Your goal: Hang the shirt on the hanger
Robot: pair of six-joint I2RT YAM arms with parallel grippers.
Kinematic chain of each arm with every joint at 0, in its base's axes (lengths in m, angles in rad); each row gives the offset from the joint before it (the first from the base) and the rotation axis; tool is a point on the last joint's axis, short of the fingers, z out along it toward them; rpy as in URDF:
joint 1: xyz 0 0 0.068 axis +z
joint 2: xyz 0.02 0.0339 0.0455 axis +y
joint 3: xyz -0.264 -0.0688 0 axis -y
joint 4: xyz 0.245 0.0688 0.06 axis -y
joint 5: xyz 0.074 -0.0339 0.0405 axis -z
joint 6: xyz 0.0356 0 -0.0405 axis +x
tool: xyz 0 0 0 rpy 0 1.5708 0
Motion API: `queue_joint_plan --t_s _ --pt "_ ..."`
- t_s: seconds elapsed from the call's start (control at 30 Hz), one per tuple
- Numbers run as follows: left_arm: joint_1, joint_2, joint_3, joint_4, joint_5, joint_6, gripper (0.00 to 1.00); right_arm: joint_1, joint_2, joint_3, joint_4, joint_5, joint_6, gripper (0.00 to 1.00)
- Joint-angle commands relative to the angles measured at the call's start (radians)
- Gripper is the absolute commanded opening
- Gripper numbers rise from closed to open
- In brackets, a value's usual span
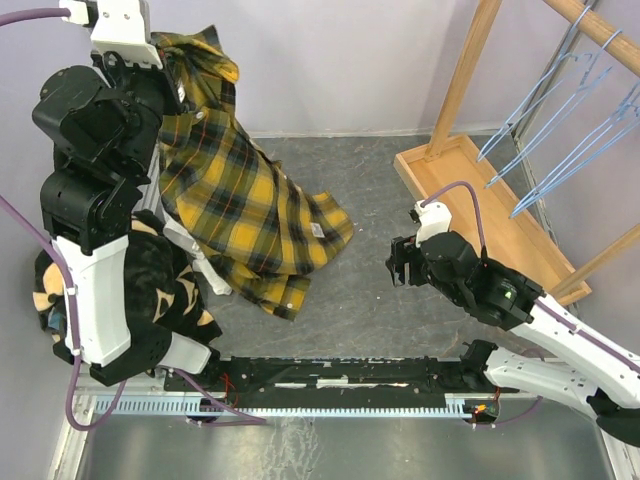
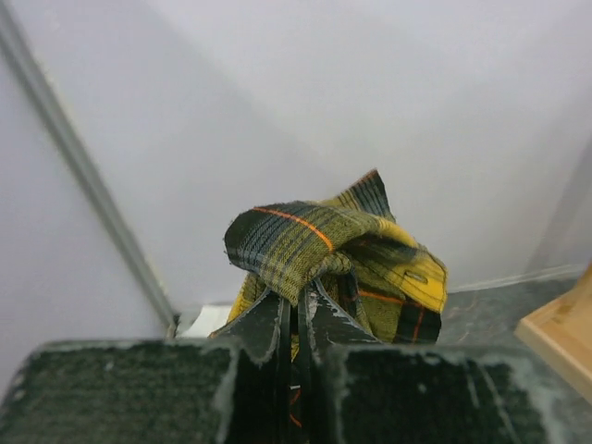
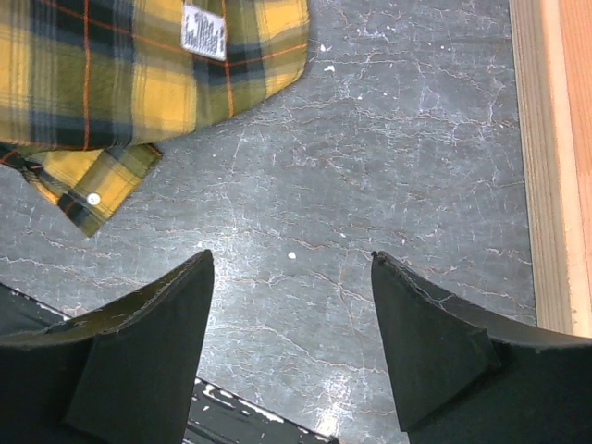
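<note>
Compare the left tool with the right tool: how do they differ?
The left tool is shut on the shirt; the right tool is open and holds nothing. The left tool holds it up high; the right tool points down at the grey table, beside the shirt's hem. Both are dark.

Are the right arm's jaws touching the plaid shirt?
Apart. The right wrist view shows bare table between the open jaws and the shirt.

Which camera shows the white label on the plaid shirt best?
The right wrist view: the label sits large and sharp on the shirt. The top external view shows it as a tiny white speck. The left wrist view shows only bunched plaid in the left tool, no label.
</note>
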Motion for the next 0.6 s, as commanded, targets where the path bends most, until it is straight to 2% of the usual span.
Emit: queue_joint_plan --t_s 0.0,0.07,0.2,0.37,0.57 --pt "-0.023 -0.017 0.034 0.168 0.242 0.068 0.03 0.001 -0.014 0.005 0.015 0.013 -0.024 0.77" --pt "-0.046 -0.021 0.021 0.170 0.290 0.039 0.03 0.001 -0.014 0.009 0.023 0.011 -0.031 0.77" --pt "-0.121 -0.072 -0.124 0.137 0.328 0.010 0.03 0.001 -0.038 0.013 0.038 0.003 -0.062 0.77" --pt "-0.225 -0.153 -0.338 0.023 0.283 0.012 0.03 0.000 -0.112 -0.009 0.076 -0.030 -0.129 0.78" --pt "-0.238 -0.276 -0.596 -0.035 0.236 0.004 0.03 0.001 -0.165 -0.051 0.150 -0.079 -0.188 0.91"
